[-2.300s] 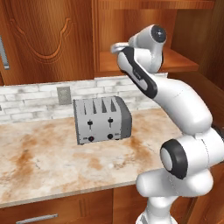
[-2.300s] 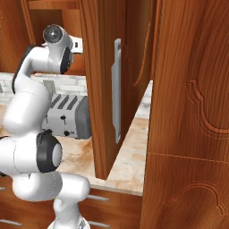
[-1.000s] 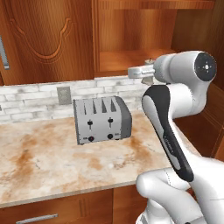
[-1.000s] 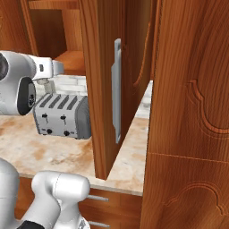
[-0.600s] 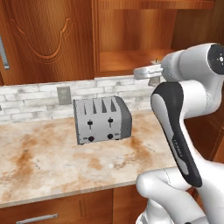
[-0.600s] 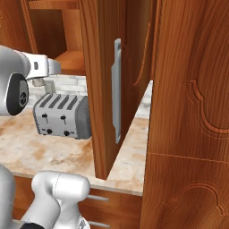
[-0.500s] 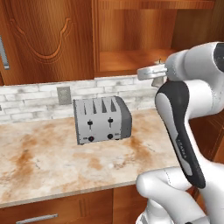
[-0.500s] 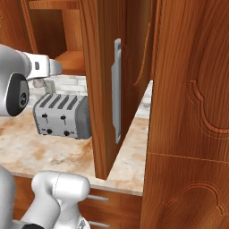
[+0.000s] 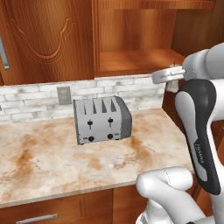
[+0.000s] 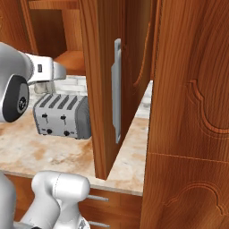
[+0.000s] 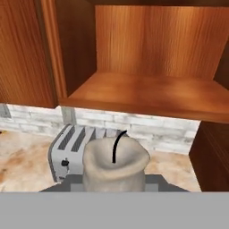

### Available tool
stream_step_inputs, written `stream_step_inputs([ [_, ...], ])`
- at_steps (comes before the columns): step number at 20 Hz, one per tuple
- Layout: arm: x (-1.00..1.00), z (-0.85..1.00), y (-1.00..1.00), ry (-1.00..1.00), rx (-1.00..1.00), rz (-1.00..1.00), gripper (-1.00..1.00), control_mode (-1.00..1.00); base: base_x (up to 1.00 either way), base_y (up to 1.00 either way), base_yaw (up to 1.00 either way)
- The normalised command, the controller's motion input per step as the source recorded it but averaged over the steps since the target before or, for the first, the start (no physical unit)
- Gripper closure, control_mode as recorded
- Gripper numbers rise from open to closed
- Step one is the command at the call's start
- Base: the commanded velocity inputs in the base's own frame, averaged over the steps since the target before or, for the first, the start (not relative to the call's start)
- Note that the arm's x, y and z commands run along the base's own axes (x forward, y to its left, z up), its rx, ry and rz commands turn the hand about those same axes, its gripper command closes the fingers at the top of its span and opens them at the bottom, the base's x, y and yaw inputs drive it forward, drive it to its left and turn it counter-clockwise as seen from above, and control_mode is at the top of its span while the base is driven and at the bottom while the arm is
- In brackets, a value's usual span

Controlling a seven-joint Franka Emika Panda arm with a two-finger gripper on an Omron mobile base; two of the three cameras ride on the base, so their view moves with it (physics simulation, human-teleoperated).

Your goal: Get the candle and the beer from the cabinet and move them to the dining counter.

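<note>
Withdrawn from the cabinet [image 11: 134,94] above the toaster [image 9: 103,119], the fingers pinch the candle [image 11: 115,163]; its delivery remains.

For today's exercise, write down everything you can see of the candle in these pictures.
The candle is a stubby, pale grey-beige cylinder, waxy and slightly lumpy. Its top is hollowed into a shallow bowl, from which a thin, dark, curved wick rises. It stands upright, close to the hand camera, in front of the toaster and below the cabinet shelf. Its lower end shows below the gripper in the base views.
</note>
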Motion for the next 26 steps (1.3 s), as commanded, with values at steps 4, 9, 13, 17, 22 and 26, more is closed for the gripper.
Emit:
stream_step_inputs([
  [4,0.0,0.0,0.0,0.0,0.0,0.0,1.0,1.0,-0.68,0.18,0.03],
  [9,0.0,0.0,0.0,0.0,0.0,0.0,1.0,1.0,-0.72,0.86,0.39],
  [13,0.0,0.0,0.0,0.0,0.0,0.0,1.0,1.0,-0.13,0.8,0.82],
  [17,0.0,0.0,0.0,0.0,0.0,0.0,1.0,1.0,0.0,0.38,0.9],
  [22,0.0,0.0,0.0,0.0,0.0,0.0,1.0,1.0,0.0,0.16,0.89],
  [26,0.0,0.0,0.0,0.0,0.0,0.0,1.0,1.0,0.17,0.08,0.83],
])
